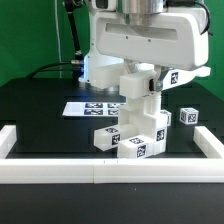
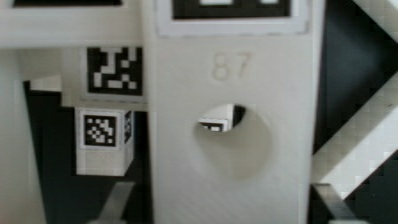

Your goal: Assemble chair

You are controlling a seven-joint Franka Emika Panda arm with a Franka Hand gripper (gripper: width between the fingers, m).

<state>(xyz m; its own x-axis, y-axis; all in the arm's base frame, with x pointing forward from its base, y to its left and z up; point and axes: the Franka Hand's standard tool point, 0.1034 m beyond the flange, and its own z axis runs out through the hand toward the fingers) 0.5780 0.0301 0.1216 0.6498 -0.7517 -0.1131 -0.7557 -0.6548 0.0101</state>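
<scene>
The gripper (image 1: 141, 88) comes straight down from the big white arm and is closed to a middling width on a level white bar (image 1: 133, 90). The bar sits between its jaws, and a dark finger (image 1: 152, 86) shows on the side toward the exterior view's right. From the wrist camera that same bar (image 2: 222, 150) fills the middle of the picture. It has a flat white face with a raised number and a round hole (image 2: 221, 120), and a scrap of a black-and-white tag shows through the hole. Past the bar's edge, two tags (image 2: 103, 130) on other white parts show against the dark surface.

The bar meets a cluster of chair parts (image 1: 130, 138) directly under the gripper. These are blocky white pieces packed together, with tags on the faces toward the camera. I cannot tell whether the bar is seated in them or only touching.

Just off the gripper, to the exterior view's right, is a tagged white piece (image 1: 170, 78), and I cannot make out what it belongs to. A small cube (image 1: 188, 116) sits alone on the black table (image 1: 40, 125), well apart from the cluster on that same side. The marker board (image 1: 88, 108) lies flat behind the cluster, toward the exterior view's left. White rails (image 1: 100, 172) run along the near edge and both sides of the table.
</scene>
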